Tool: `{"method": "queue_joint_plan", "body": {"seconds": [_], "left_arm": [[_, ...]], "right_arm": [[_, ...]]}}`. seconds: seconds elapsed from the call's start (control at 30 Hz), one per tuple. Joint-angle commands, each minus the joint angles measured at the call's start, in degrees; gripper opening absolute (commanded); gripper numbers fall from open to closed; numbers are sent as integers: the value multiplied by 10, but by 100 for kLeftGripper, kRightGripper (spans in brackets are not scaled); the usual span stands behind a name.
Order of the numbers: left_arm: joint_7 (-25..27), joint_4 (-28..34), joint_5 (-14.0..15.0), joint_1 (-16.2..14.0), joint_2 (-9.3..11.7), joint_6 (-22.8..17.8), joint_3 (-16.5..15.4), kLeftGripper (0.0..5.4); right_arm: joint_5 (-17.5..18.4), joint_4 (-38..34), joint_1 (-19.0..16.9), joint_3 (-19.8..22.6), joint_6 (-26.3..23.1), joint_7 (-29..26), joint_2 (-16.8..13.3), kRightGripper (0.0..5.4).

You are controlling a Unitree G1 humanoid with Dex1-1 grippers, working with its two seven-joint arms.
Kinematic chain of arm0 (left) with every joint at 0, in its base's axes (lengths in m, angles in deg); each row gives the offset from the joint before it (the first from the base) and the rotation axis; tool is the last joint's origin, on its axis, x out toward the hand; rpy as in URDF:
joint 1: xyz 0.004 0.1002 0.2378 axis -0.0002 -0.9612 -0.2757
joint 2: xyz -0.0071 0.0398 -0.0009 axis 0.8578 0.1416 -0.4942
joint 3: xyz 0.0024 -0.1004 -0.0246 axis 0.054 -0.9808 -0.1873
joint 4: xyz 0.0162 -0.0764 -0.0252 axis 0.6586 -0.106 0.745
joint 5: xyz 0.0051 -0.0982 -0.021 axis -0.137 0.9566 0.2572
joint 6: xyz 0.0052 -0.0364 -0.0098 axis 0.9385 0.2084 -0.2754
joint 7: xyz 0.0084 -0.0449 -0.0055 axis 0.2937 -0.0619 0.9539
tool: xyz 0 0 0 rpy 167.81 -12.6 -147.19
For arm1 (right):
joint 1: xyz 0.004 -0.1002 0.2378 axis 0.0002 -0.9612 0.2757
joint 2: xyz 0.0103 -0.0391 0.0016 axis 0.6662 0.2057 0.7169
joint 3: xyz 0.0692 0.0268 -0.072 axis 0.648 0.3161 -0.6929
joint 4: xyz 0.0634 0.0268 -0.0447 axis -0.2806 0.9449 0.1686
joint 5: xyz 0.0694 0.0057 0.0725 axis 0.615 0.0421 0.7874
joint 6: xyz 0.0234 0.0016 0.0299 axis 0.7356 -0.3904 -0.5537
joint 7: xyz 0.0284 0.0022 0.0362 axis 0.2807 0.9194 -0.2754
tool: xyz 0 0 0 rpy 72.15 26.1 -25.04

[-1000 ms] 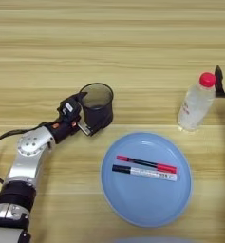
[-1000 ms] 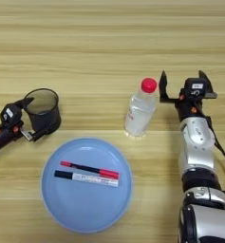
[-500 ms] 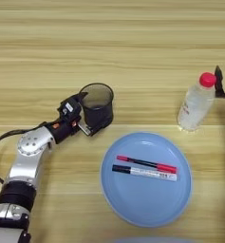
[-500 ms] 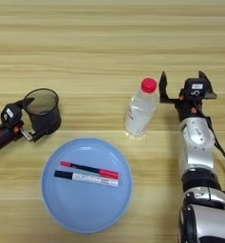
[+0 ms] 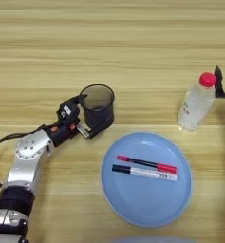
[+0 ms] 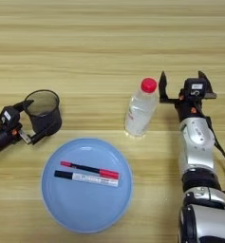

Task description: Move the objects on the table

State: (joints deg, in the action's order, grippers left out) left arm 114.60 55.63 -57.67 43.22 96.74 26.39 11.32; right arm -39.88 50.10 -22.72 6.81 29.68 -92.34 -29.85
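— Where do we find the dark translucent cup (image 5: 97, 108)?

— We see it standing upright on the wooden table (image 5: 109, 42), left of middle, just above the upper left rim of the round light-blue plate (image 5: 147, 204) and not touching it.

— And what has hold of it?

— Our left gripper (image 5: 89, 115) has one black finger (image 5: 80, 99) at the cup's rim on its left side and the other low against the wall nearest the plate, so the two fingers pinch the cup between them. The left arm (image 5: 31, 154) reaches in from the lower left corner.

— What lies on the plate?

— We count two markers side by side, almost level. The upper one is the red-and-black marker (image 5: 146, 163); the lower one is the black-and-white marker (image 5: 143, 172). They lie close together near the plate's middle.

— And farther right?

— The clear plastic bottle (image 6: 139, 110) with its red cap (image 6: 148, 85) stands upright, above and to the right of the plate, well apart from the cup. Our right gripper (image 6: 180, 88) sits just beside the cap on its right, fingers spread wide, the nearer finger (image 6: 162, 85) close to the cap; we cannot tell whether it touches. The right arm (image 6: 197, 147) comes up from the lower right.
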Motion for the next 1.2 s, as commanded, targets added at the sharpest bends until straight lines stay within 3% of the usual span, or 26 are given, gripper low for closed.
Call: {"method": "queue_joint_plan", "body": {"seconds": [0.03,0.57,1.2], "left_arm": [[2,11,3,-9,9,-11,-1,538],[0,18,7,-31,27,-14,-13,538],[14,74,19,-60,50,-21,-23,538]], "right_arm": [[1,2,12,2,6,0,-4,540],[2,4,13,3,6,-1,-5,540],[1,8,15,3,7,-1,-6,540]]}}
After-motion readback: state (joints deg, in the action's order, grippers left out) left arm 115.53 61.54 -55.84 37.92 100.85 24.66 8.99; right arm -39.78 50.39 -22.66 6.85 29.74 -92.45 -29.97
